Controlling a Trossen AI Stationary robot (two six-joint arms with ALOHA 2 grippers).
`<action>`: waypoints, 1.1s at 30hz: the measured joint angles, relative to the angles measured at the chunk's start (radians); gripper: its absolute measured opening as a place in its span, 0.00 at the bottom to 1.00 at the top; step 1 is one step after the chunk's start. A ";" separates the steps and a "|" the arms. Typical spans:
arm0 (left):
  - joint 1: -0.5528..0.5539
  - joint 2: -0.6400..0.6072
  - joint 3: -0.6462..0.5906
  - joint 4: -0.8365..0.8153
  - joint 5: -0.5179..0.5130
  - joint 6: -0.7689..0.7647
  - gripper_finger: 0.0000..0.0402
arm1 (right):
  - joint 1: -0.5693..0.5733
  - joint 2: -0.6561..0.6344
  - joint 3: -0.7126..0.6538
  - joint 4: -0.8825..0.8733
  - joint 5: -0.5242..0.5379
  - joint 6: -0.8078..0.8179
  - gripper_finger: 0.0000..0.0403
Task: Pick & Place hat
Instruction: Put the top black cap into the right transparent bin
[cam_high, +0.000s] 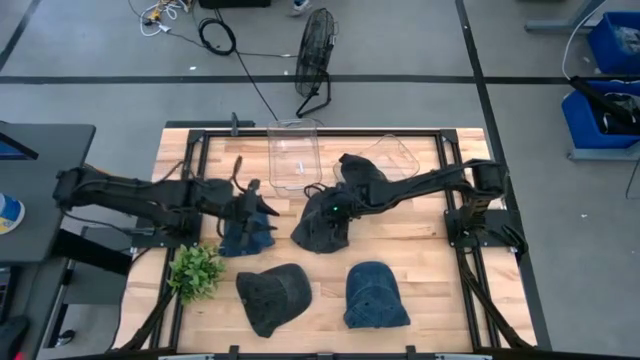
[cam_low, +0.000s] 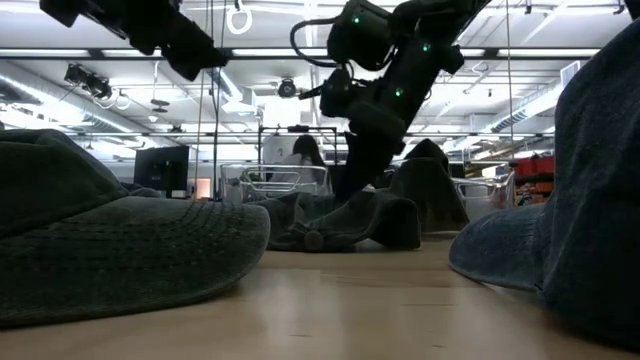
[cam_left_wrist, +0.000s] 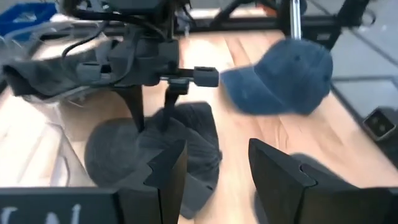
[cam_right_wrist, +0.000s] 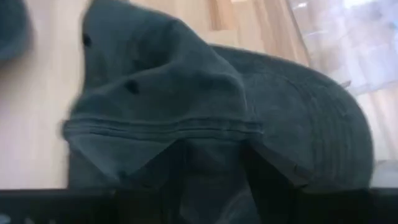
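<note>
Right gripper (cam_high: 325, 212) sat directly on dark grey cap (cam_high: 322, 232), fingers still parted at crown fold; cap's bulk lay below and beyond fingertips, near clear bin (cam_high: 296, 152). Left gripper (cam_high: 262, 210) hovered just beside, fingers parted, holding nothing. Right arm nearer.

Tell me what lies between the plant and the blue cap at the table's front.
A dark grey cap lies between the plant and the blue cap, in the high view.
</note>
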 joint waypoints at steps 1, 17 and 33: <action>-0.011 0.017 0.000 0.002 -0.021 0.000 0.44 | 0.000 0.004 0.001 0.002 0.016 -0.002 0.42; -0.040 0.132 -0.001 0.006 -0.091 -0.131 0.44 | 0.000 0.020 0.001 -0.006 0.090 0.004 0.13; -0.040 0.131 -0.001 0.042 -0.090 -0.127 0.44 | 0.084 -0.013 0.292 -0.227 0.083 0.050 0.01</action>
